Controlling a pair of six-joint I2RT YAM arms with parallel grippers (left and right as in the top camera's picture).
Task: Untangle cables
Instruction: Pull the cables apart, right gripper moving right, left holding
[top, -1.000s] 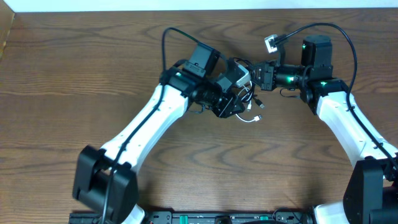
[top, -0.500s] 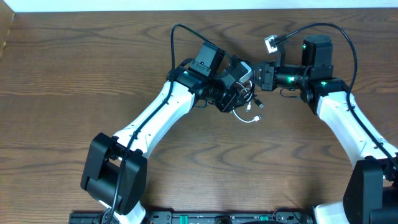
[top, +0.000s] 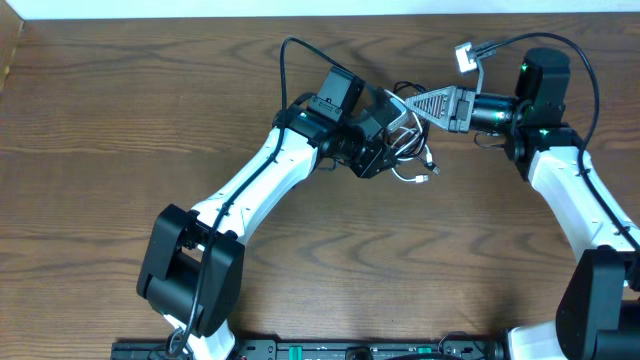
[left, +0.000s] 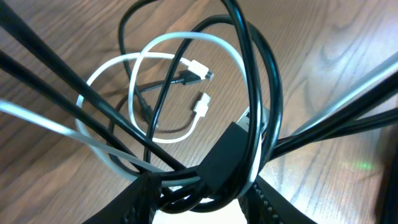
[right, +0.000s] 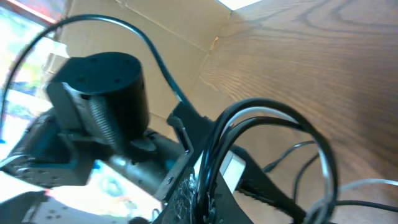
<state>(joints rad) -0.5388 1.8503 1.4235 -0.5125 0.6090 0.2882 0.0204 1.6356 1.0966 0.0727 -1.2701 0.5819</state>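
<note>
Light, limp, slippery-looking cables (top: 412, 172), bunched at 12 o'clock above the table (top: 100, 200), are clenched in both left pincer (left: 199, 186) and right pincer (right: 202, 180); one strand is probably best gripped just behind its stiff plug.

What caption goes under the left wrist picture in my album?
Black and white cables tangle in loops over the table, bunched in the jaws of the left gripper.

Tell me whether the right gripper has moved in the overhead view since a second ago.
Yes. The right gripper has pulled back to the right and slightly toward the far edge of the table, shut on the cables, which shifted with it.
</note>
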